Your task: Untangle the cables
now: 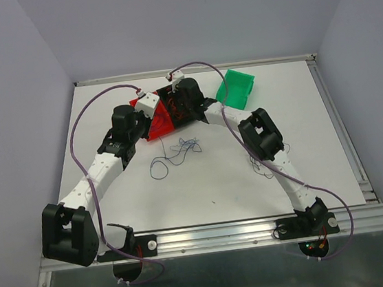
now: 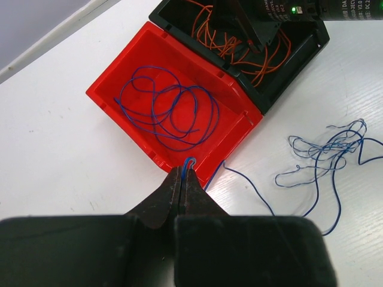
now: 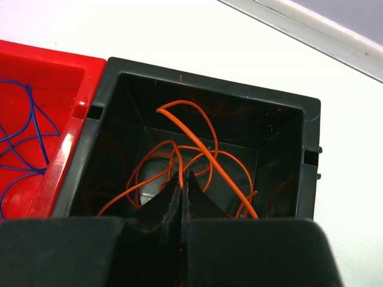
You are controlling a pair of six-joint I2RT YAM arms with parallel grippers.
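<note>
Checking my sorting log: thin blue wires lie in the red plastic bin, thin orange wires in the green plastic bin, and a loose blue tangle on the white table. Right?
Not quite: the thin orange wires lie in the black plastic bin instead, as the right wrist view shows. The rest holds.

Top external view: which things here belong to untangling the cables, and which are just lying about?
Job: blue wires in the red bin; orange wires in the black bin; loose blue tangle on the table; left tool shut on a blue strand; right tool, shut, at the black bin.
Lying about: green bin; lilac arm cables.
</note>
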